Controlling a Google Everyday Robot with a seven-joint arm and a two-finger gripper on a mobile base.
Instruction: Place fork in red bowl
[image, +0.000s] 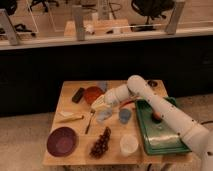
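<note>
Here the gripper (99, 103) hangs mid-surface, jaw state untellable; dropping off-line, it could skid the slim silver fork (90, 121) from the small orange-red bowl (92, 94).

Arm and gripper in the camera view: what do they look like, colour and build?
The arm is white, built of thick rounded tubular segments with bulbous joints and a smooth casing; small dark markings and a black cable show. The gripper at its end is pale too, narrowing to light-coloured fingers above the wooden table.
</note>
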